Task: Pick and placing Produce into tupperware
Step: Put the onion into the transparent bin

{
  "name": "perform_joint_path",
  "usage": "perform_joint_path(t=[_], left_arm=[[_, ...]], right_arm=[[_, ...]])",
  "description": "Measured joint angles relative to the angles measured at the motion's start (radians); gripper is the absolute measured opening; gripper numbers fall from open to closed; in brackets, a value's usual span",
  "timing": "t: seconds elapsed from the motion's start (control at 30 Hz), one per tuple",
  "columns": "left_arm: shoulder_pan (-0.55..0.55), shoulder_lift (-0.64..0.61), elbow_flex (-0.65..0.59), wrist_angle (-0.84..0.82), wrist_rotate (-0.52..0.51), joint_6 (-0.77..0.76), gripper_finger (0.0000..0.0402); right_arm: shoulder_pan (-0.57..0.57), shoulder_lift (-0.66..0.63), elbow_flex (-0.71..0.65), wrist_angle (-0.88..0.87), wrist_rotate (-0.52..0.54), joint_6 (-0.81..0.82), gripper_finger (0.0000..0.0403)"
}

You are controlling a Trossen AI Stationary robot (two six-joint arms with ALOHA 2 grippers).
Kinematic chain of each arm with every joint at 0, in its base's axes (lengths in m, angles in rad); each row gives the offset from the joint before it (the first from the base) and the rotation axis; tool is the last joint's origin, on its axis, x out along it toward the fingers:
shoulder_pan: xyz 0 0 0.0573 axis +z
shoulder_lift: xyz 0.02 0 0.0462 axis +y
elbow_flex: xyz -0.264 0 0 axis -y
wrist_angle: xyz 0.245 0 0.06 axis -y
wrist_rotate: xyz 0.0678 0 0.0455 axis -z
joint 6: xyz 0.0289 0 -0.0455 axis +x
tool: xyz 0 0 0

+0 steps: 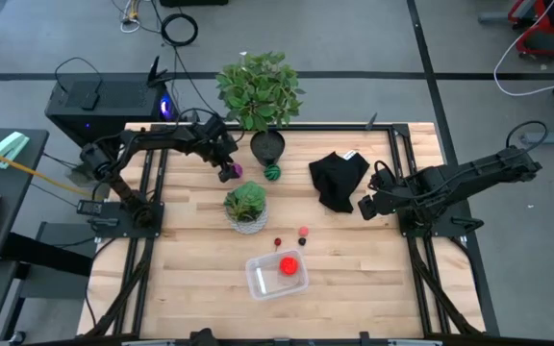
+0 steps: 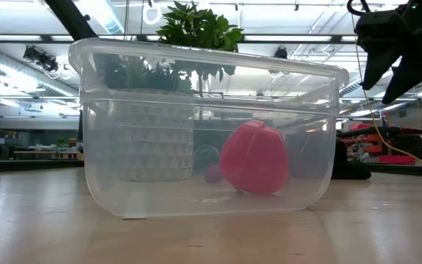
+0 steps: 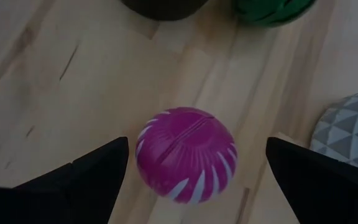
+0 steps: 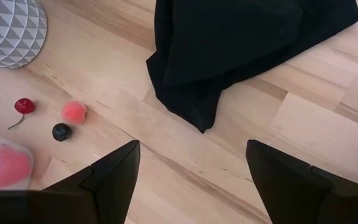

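My left gripper (image 3: pixel 191 177) hangs fingers wide apart around the purple striped ball (image 3: pixel 186 154), likely light, hard and slick, so I'd pinch across its widest middle.

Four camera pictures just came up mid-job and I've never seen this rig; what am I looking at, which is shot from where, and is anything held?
It is a two-armed robot at a wooden table. One picture looks straight down, one looks level across the tabletop, and two come from cameras on the wrists.

The clear tupperware already holds one red piece. Beside it lie a cherry, a pink-red piece and a dark berry. Farther back are two potted plants, a green striped ball and a black cloth.

The left gripper is open around the purple striped ball, not closed on it. The right gripper is open by the cloth. Nothing is held.
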Motion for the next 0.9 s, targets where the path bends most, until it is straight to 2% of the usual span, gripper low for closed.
perform_joint_path(t=[0.57, 0.9], left_arm=[[-0.065, 0.033, 0.000, 0.058, -0.044, 0.007, 0.0388], [-0.080, 0.033, 0.000, 0.057, -0.085, 0.017, 0.0342]], right_arm=[[0.000, 0.000, 0.000, 0.001, -0.002, 0.002, 0.0299], [0.000, 0.000, 0.000, 0.001, -0.001, 0.002, 0.0299]])
